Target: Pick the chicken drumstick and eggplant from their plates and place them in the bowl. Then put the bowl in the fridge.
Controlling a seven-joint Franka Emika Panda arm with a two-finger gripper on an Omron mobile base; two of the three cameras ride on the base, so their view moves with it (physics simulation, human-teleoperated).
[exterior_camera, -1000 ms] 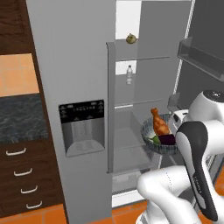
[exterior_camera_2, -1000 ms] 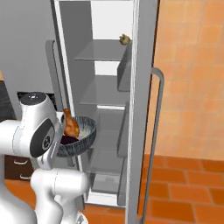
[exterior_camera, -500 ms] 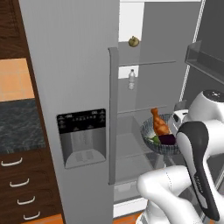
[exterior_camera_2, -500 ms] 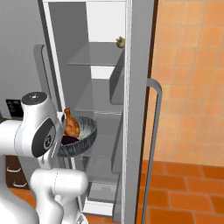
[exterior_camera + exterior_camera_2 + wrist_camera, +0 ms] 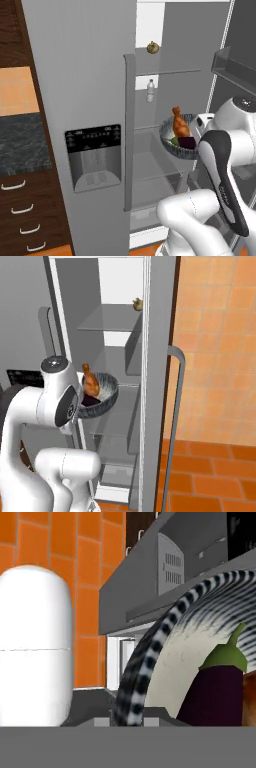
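The dark grey streaked bowl hangs in front of the open fridge. In the bowl lie the orange-brown chicken drumstick, standing up, and the dark purple eggplant. My gripper is shut on the bowl's rim, which runs down between the fingertips. The eggplant with its green cap sits close behind that rim. From the right, the bowl and drumstick show beside my arm. The plates are out of view.
A small brown fruit sits on the fridge's upper shelf and a bottle stands below it. The open right door with bins flanks my arm. Dark drawers are at the left and an orange tiled wall at the right.
The whole scene has grown and shifted in both base views, so the base has driven closer to the fridge. The bowl stays held in front of my arm.
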